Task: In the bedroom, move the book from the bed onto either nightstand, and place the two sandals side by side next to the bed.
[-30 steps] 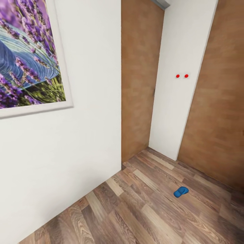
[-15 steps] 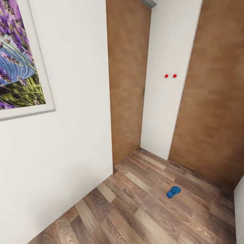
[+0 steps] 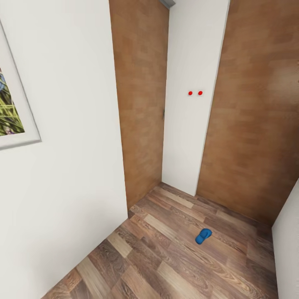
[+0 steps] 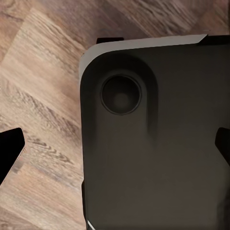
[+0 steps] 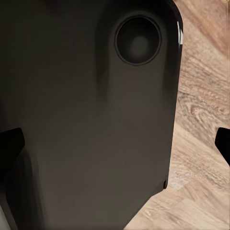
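Across the left half of the head view runs a white wall, with the corner of a framed picture at the left edge. Behind it, toward the upper middle and right, stand brown wood panels and a narrow white panel carrying two small red dots. Below spreads the wood-plank floor, and low and right of centre lies one blue sandal, alone and well apart from the walls, presumably the thing to fetch. Both wrist views look down over the robot's dark base onto planks, the arms seemingly tucked for driving. The left gripper and the right gripper show dark fingertips at opposite frame edges, spread wide and holding nothing.
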